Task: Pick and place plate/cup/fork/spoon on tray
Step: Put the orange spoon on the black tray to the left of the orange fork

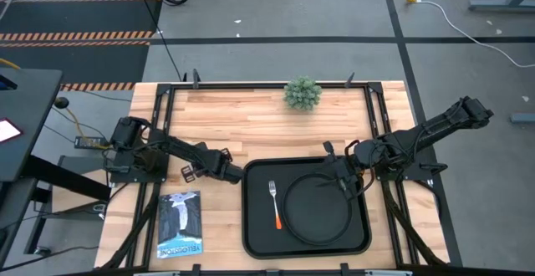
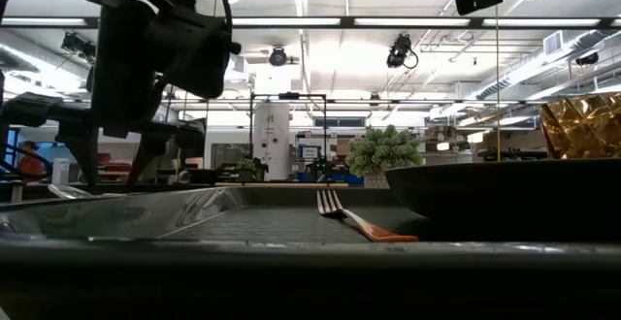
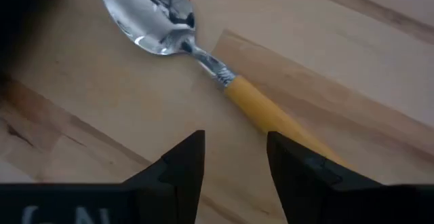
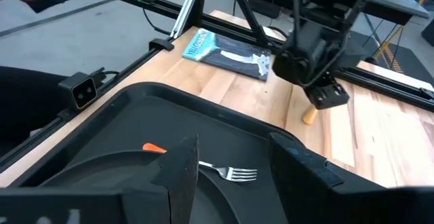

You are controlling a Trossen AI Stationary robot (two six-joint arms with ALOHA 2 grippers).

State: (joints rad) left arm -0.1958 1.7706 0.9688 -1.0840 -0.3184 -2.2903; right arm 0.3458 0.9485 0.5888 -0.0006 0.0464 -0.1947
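From above, the large matte-black rounded-square tray [image 1: 306, 207] is sitting at the near middle of the light wooden table [image 1: 251, 117], holding the round matte-black plate [image 1: 318, 210] in its right half and the small orange-handled fork with silver tines [image 1: 275, 202] just left of the plate. The left gripper [image 1: 236, 172] is hovering right at the tray's upper left corner, while the right gripper [image 1: 344, 181] is reaching over the tray's upper right part, above the plate's rim. A small green potted plant [image 1: 302, 93] is standing well behind the tray, and a blue printed booklet [image 1: 180, 223] is lying left of it. At table height, the fork [image 2: 351, 216] is lying on the tray floor beside the plate [image 2: 505, 199], and a faceted amber-orange cup [image 2: 582, 126] is showing above the plate's right side, not resting on it. The left wrist camera is showing the silver-bowled, yellow-handled spoon [image 3: 203, 54] lying on the wood beside the tray, with the left gripper [image 3: 236, 157] spread apart over its handle, not gripping it. The right wrist camera is showing the right gripper [image 4: 234, 159] parted and empty above the plate, near the fork [image 4: 220, 170].
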